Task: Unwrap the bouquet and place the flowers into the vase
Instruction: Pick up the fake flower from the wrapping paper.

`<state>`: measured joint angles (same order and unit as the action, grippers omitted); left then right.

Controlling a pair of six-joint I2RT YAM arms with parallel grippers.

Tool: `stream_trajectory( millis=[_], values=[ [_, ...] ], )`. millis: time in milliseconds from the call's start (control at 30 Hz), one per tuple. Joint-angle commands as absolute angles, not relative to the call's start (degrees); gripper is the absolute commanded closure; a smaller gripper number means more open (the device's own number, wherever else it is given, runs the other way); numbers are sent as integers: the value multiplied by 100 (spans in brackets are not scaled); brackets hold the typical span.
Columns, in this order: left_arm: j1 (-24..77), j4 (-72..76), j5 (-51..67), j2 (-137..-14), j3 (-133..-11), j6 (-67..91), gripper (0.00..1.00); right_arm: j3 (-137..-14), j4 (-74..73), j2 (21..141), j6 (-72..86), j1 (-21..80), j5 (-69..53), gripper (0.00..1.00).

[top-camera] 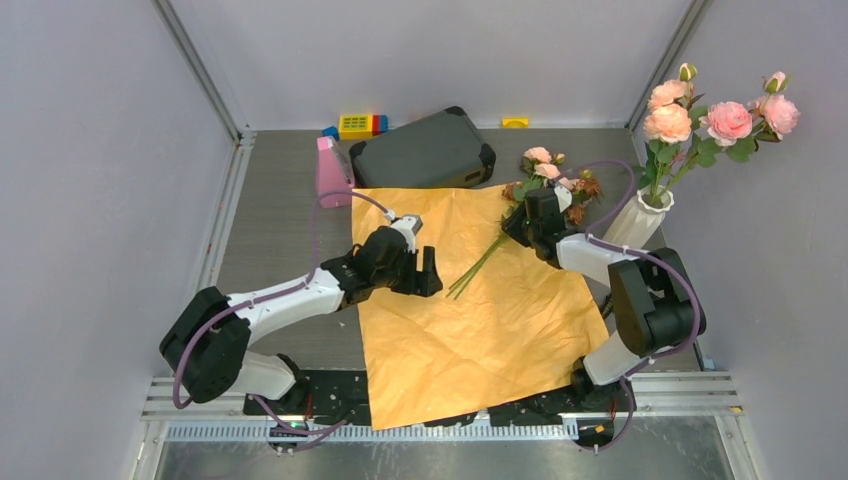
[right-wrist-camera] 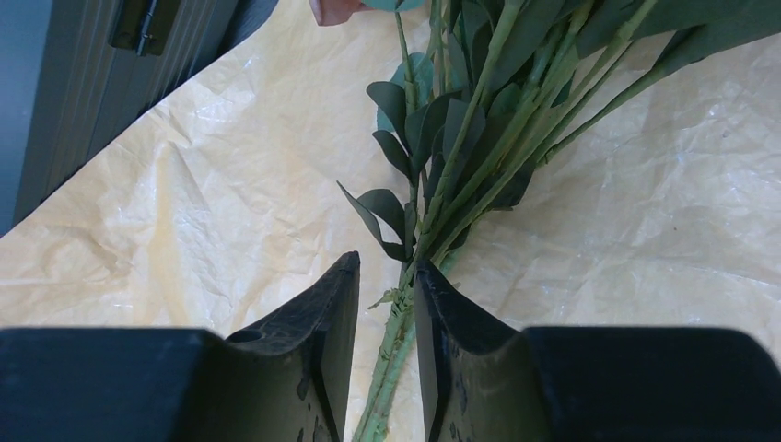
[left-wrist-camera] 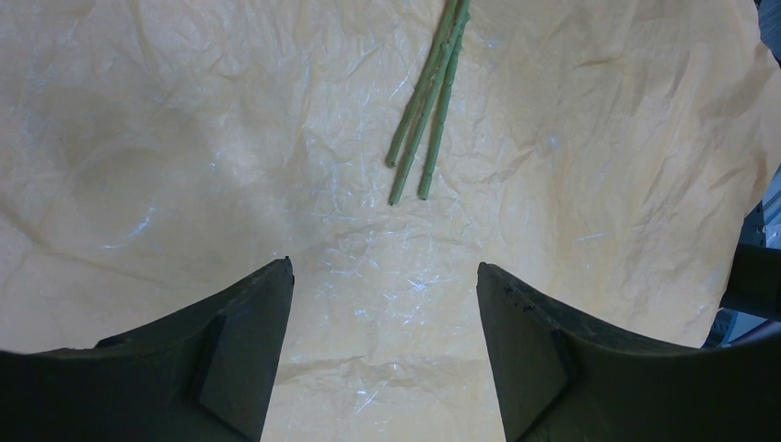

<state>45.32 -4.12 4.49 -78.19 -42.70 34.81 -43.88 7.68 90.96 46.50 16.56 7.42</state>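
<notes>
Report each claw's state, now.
Left claw: open, holding nothing, over the orange paper.
Right claw: nearly closed around the flower stems; whether it grips them cannot be told.

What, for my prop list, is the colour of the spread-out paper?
Plain orange paper; best in the top external view.

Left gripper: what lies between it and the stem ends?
Only bare orange paper; the left wrist view shows the open left gripper short of the stems.
</notes>
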Motion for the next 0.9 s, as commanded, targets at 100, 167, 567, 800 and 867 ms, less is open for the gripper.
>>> stream_trajectory(
  millis=[100,167,567,800,867],
  values=[
    [4544,-297,350,-7613,-4195,3563,25,-4480,523,8573,4519,1677,1202,66],
    [4544,-293,354,-7611,-4177,3560,25,-4488,478,8613,4473,1678,1280,65],
    [4544,-325,301,-7533,-4124,3578,25,-4928,289,9290,4383,1670,1290,66],
    [4544,-357,264,-7513,-4122,3571,25,-5060,280,9422,4303,1657,1317,70],
    [4546,-367,269,-7513,-4129,3568,25,-5095,275,9485,4307,1645,1302,71]
  ],
)
